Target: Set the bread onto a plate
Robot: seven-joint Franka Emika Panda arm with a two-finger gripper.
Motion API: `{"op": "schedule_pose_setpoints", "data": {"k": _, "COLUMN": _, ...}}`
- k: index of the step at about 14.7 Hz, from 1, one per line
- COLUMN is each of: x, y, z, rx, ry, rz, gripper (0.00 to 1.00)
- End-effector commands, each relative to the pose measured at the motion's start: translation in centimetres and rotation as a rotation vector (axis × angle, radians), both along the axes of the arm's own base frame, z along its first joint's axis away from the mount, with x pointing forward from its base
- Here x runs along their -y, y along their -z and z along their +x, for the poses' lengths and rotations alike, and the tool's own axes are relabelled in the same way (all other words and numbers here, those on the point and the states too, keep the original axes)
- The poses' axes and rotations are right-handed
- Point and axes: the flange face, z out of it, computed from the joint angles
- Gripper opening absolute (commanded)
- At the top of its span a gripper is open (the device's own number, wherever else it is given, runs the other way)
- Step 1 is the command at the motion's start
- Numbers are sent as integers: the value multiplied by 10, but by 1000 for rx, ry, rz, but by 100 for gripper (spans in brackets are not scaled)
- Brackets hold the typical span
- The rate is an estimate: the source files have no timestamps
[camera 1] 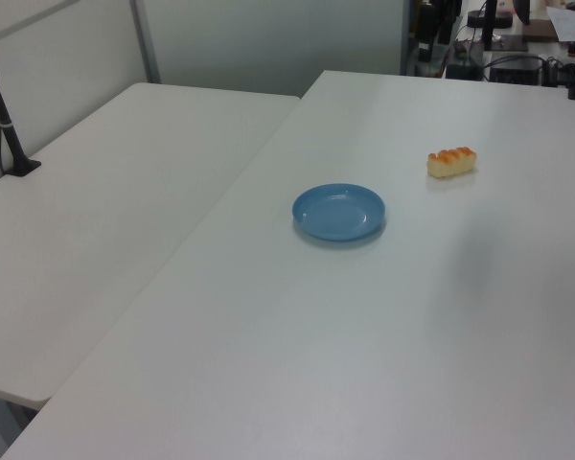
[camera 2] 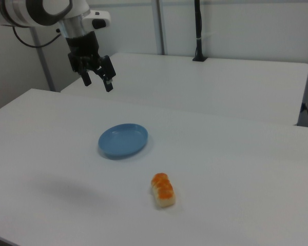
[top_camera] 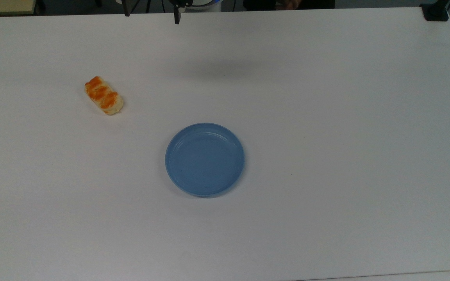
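The bread (top_camera: 104,95) lies flat on the white table, up and to the left of the plate in the top view. It also shows in the left view (camera 1: 451,162) and the right view (camera 2: 162,190). The light-blue plate (top_camera: 204,159) sits near the table's middle with nothing on it, and appears as well in the left view (camera 1: 338,212) and the right view (camera 2: 122,140). My gripper (camera 2: 97,82) hangs open high above the table, well above and beyond the plate in the right view, holding nothing. Both of its dark fingertips (top_camera: 177,17) poke in at the top view's upper edge.
A second white table (camera 1: 96,220) adjoins this one. A black pole (camera 2: 197,31) is clamped at its far side. A black clamp (top_camera: 436,11) sits on the table corner at the top view's upper right. A person's hand (top_camera: 287,4) is beyond the far edge.
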Motion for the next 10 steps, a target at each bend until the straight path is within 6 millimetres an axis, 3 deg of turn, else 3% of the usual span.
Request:
{"op": "schedule_pose_setpoints", "data": {"k": 1, "x": 0, "y": 1, "z": -10, "rx": -16, "ry": 0, "rz": 21, "gripper": 100}}
{"op": "schedule_pose_setpoints", "data": {"k": 6, "x": 11, "y": 6, "z": -16, "rx": -52, "ry": -9, "rz": 19, "gripper": 100}}
{"op": "schedule_pose_setpoints", "data": {"k": 10, "x": 42, "y": 35, "z": -20, "rx": -106, "ry": -87, "rz": 20, "gripper": 100}}
